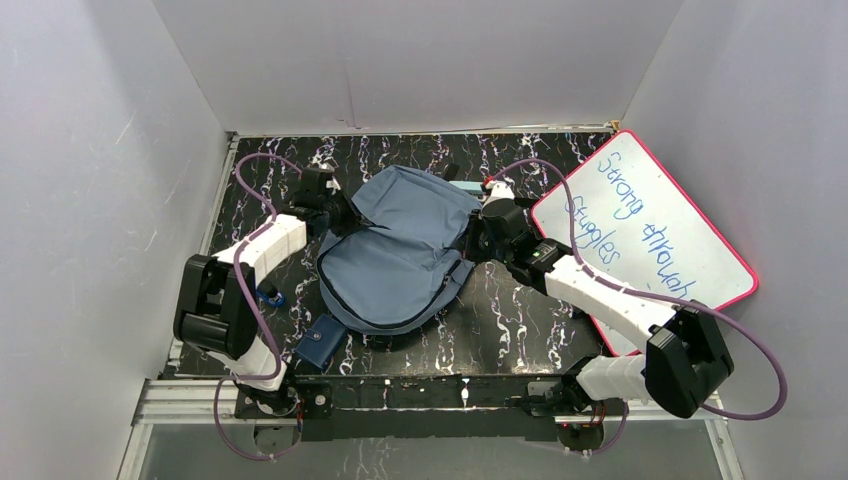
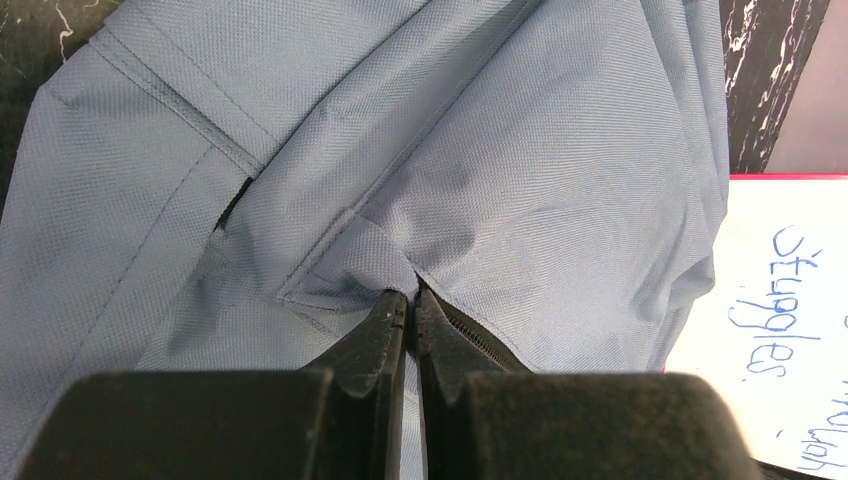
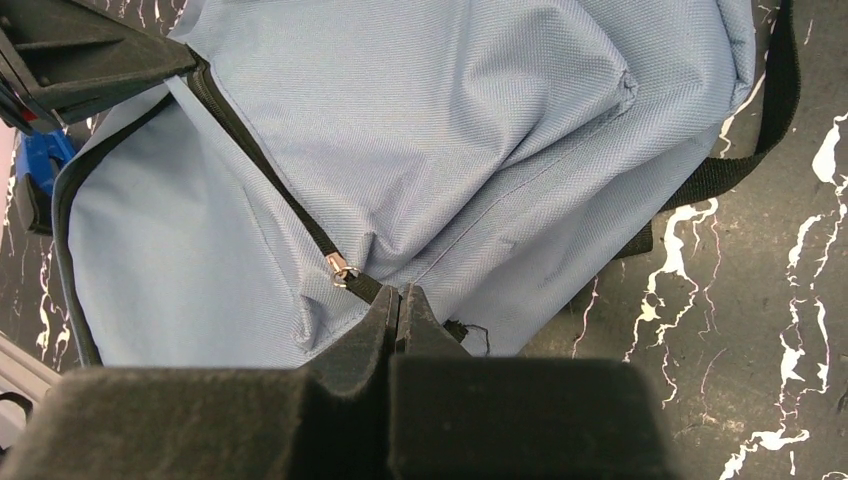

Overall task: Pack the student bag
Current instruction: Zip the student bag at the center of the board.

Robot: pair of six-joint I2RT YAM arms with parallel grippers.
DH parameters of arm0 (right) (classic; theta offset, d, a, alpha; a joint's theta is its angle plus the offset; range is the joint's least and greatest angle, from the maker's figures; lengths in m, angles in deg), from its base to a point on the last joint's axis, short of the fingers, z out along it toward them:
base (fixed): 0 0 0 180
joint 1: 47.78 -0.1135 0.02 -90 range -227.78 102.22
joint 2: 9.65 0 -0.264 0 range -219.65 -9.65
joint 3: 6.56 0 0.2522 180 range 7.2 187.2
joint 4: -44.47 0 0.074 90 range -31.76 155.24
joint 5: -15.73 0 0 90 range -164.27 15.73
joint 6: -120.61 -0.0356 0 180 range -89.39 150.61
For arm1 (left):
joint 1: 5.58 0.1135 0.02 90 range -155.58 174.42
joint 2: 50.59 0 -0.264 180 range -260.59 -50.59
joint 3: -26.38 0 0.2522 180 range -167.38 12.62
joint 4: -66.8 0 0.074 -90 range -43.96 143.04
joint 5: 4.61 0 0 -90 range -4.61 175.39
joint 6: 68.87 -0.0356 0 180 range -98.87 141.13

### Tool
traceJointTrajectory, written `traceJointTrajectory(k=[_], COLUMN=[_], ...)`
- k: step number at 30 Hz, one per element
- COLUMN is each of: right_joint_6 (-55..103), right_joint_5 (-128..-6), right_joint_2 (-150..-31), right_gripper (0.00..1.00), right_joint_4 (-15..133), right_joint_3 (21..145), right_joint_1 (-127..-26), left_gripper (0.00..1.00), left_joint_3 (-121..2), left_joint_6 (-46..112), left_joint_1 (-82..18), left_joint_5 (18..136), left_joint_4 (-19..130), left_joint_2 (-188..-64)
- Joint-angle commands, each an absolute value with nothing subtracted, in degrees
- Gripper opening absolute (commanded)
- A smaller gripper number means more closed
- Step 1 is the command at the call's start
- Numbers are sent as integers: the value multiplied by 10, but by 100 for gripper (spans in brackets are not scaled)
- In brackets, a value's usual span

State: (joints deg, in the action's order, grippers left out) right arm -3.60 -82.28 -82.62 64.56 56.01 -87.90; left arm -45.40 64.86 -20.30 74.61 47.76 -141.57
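Between left hand [image 2: 409,300] and right hand [image 3: 400,300] lies the student bag [image 1: 400,255], each clamped tight on its fabric edge

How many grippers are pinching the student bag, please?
2. The left gripper pinches the student bag on its left side; the right gripper pinches the right edge near the zipper.
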Motion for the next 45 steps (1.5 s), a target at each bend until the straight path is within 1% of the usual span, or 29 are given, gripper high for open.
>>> traceJointTrajectory(k=[1,5,7,8,9,12,13,14,18,19,21,22,24,26,29,31,34,35,36,40,45], right_joint_6=[0,6,16,21,27,63,80,100,168,187,241,264,292,302,355,381,398,404,410,424,431], right_joint_5=[-876,-882,-880,-880,-879,-873,-862,-846,-788,-775,-689,-655,-590,-573,-649,-692,-718,-731,-749,-814,-853], right_joint_2=[-799,-791,-789,-788,-787,-780,-778,-776,-767,-768,-773,-776,-786,-811,-855,-890,-933,-944,-956,-1007,-1071], right_gripper=[0,0,0,3,10,38,43,46,59,63,77,81,83,84,85,86,88,95,98,99,99], right_joint_4=[680,683,685,686,685,669,659,648,602,596,610,617,616,634,672,682,671,663,652,632,614], right_joint_3=[558,560,563,565,568,577,581,584,595,601,623,634,651,684,734,760,768,767,765,774,796], right_joint_1=[-859,-859,-860,-859,-859,-860,-859,-859,-859,-859,-859,-859,-861,-874,-970,-1040,-1111,-1130,-1147,-1207,-1239], left_gripper=[2,4,10,16,22,37,41,44,49,50,52,53,56,59,66,67,68,69,69,71,73], left_joint_3=[-499,-513,-516,-518,-519,-523,-526,-528,-539,-540,-540,-538,-533,-528,-516,-509,-509,-513,-518,-551,-585], left_joint_6=[609,594,590,590,588,582,577,571,543,537,526,522,516,515,520,526,531,532,532,519,491], left_joint_1=[-175,-176,-176,-175,-175,-175,-175,-175,-175,-174,-172,-169,-164,-157,-145,-136,-121,-116,-112,-100,-98], left_joint_5=[786,771,765,763,763,769,774,780,826,841,887,905,940,973,1011,1026,1043,1052,1062,1104,1129], left_joint_4=[482,477,475,473,469,463,459,452,419,411,394,385,366,348,325,311,287,279,270,241,241], left_joint_2=[-1423,-1425,-1423,-1421,-1418,-1399,-1392,-1383,-1347,-1336,-1315,-1303,-1278,-1258,-1230,-1216,-1201,-1196,-1191,-1170,-1139])
